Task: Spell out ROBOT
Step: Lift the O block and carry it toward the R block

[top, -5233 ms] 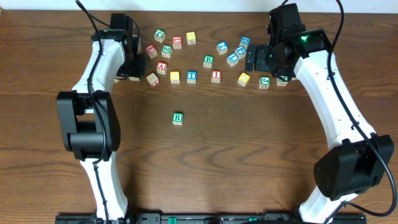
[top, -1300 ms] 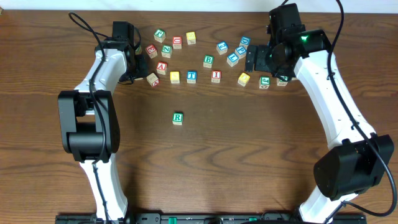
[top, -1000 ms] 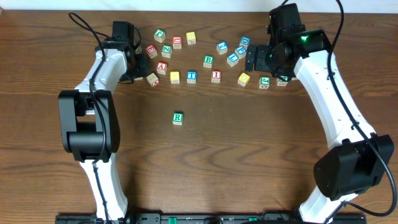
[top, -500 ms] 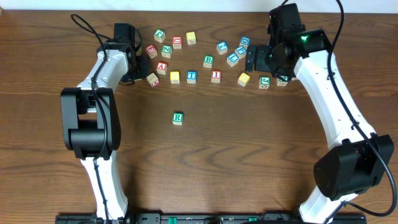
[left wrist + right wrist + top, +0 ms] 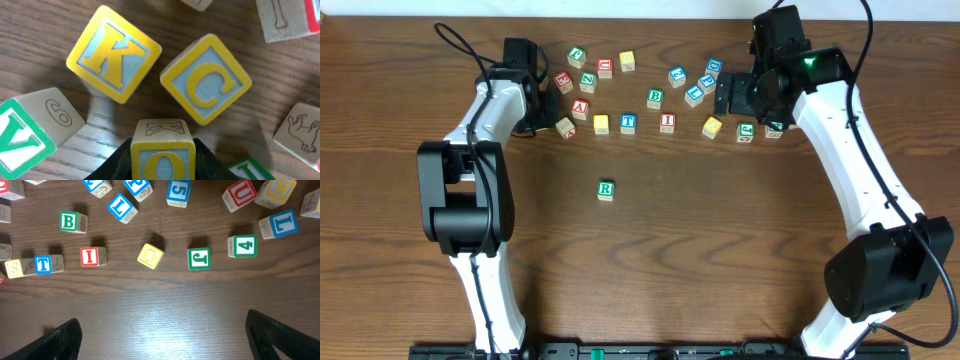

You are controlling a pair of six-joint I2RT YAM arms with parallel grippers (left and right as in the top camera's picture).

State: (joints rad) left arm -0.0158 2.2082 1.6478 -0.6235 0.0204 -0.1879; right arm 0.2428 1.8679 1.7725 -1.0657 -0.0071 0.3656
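Whereas approx. 5 s ago the left arm's wrist stood higher over the cubes, it now sits a bit lower toward the table, w/ the elbow housing nudged slightly inward. The cubes visible overhead have not shifted since then, and the right arm looks the same as before.

In the left wrist view, the left gripper has its black jaws pressed to both sides of the yellow O cube, so it is clamped on that cube. Can't tell if the cube is off the table. Just beyond it lie a yellow K cube and a yellow C cube, apart from each other and from the O.

The right gripper is spread wide and holds nothing, hovering over bare wood near the right-hand cluster.

Task cubes:
- The green R cube sits alone mid-table, well apart from the rest.
- The blue T cube is in the near row, w/ the red I cube further along.
- The green B cube is just beyond that row.
- The other yellow cube sits tilted between the I and the green J cube. Its letter could be O or Q; can't tell.
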